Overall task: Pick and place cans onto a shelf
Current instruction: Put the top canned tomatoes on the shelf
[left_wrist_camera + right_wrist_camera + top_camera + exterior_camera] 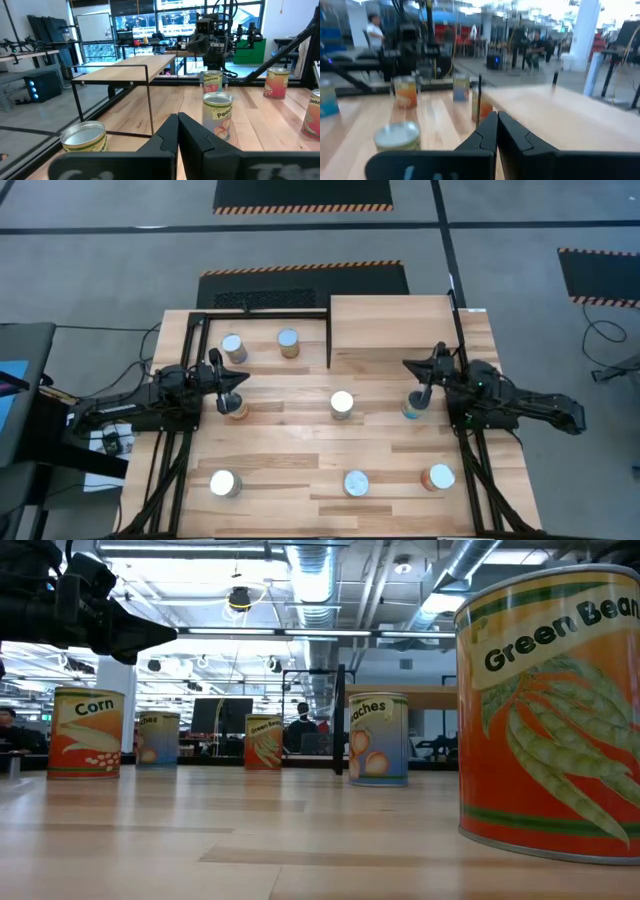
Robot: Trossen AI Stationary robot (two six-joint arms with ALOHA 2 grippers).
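Pale wood planks are forming the tabletop [300, 435], where eight cans are standing scattered while the light wooden shelf [390, 330] is sitting bare at twelve o'clock. The left claw [228, 385], pressed together and holding nothing, is hanging over a can [237, 409] at nine o'clock. The right claw [424, 385], fingers pressed together in its wrist view, is hovering above a blue-labelled can [411, 410] at three o'clock.

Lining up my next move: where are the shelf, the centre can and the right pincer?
shelf [390, 330]: high view, bare top.
centre can [342, 402]: high view, lid.
right pincer [420, 402]: high view, between fingertips.
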